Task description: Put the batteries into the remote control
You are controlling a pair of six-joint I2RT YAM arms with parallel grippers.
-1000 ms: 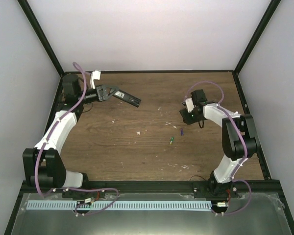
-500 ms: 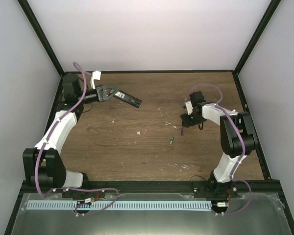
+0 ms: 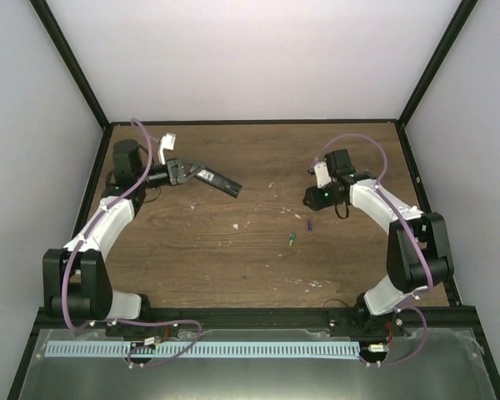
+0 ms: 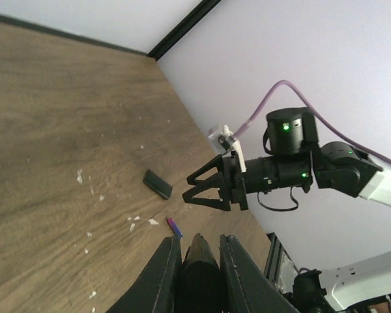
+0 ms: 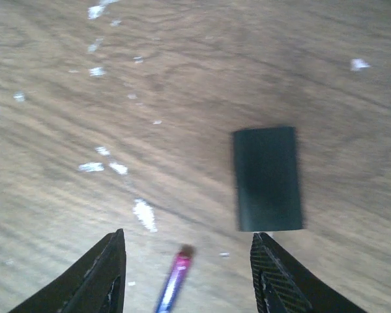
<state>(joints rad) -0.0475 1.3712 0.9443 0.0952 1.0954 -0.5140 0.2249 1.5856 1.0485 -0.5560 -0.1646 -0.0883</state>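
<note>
1. Right wrist: my right gripper (image 5: 188,240) gapes over the slim purple battery (image 5: 173,280); beyond it, a flat matte black cover (image 5: 267,178) lies on the scuffed wooden table (image 5: 45,78).
2. The green battery (image 3: 292,239) lies nearby, with open board around it.
3. My left gripper (image 4: 199,240) clamps the black remote (image 3: 219,179) far-left.

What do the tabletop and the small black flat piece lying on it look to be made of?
Tabletop: brown wood or wood-look laminate, going by the grain lines; dull finish, with white flecks. Black piece: probably plastic, matte, with an even dark surface and straight edges.
</note>
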